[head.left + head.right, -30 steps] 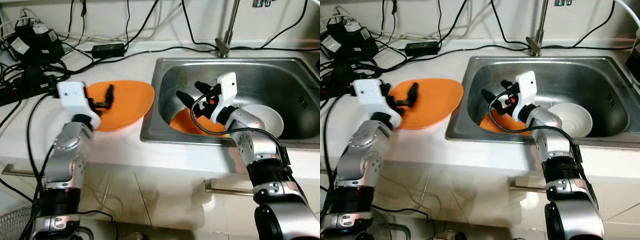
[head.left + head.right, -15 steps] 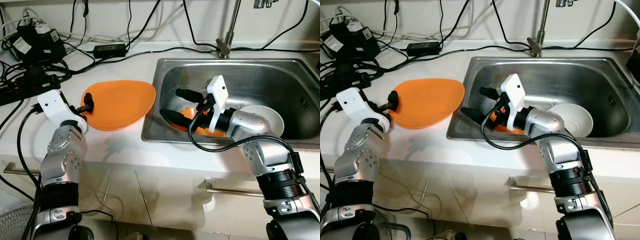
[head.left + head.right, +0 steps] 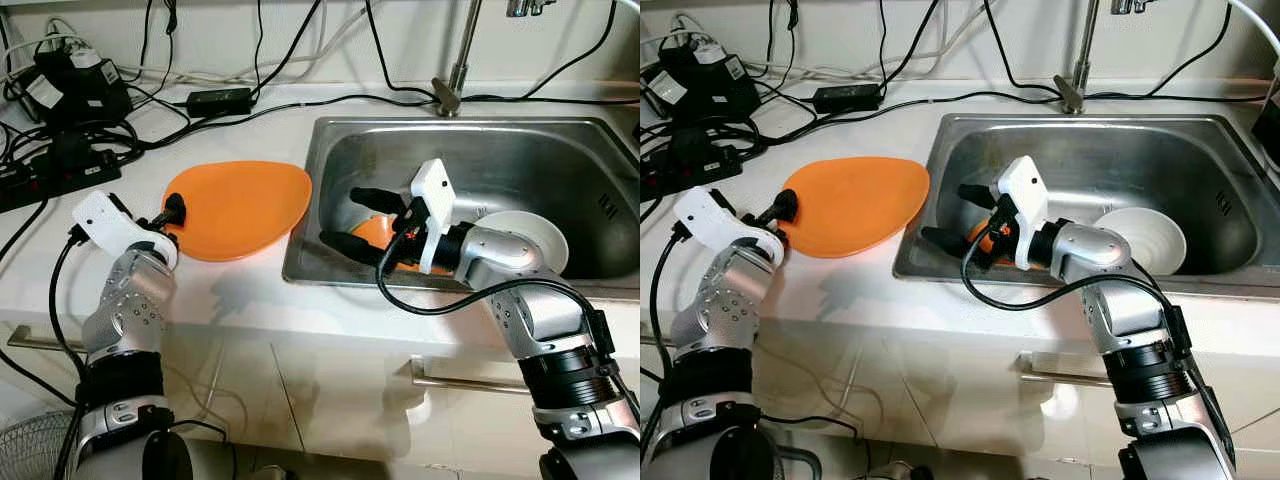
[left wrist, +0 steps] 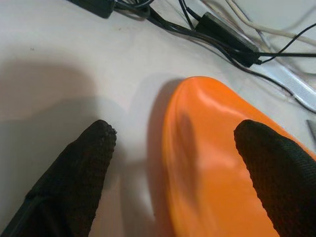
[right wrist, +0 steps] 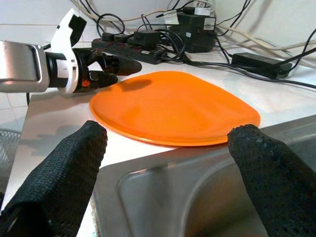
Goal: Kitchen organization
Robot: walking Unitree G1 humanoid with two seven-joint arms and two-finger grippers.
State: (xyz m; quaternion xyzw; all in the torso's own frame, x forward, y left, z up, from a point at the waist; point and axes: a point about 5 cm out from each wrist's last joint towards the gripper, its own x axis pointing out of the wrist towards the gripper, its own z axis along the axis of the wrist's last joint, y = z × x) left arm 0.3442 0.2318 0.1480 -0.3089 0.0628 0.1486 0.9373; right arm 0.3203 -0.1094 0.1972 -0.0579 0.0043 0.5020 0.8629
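While my left gripper (image 4: 173, 163) sits spread at the orange plate's (image 3: 240, 205) edge, my right gripper (image 3: 362, 221) hangs spread above the sink (image 3: 560, 150).

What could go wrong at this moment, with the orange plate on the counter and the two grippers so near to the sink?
1. The orange plate lies with its edge close to the sink rim; a push from the open left gripper at its far edge could slide it over.
2. The open right gripper hangs over the sink above a second orange dish, beside the white bowl; a careless move may knock them.
3. Loose cables cross the counter and might snag an arm.
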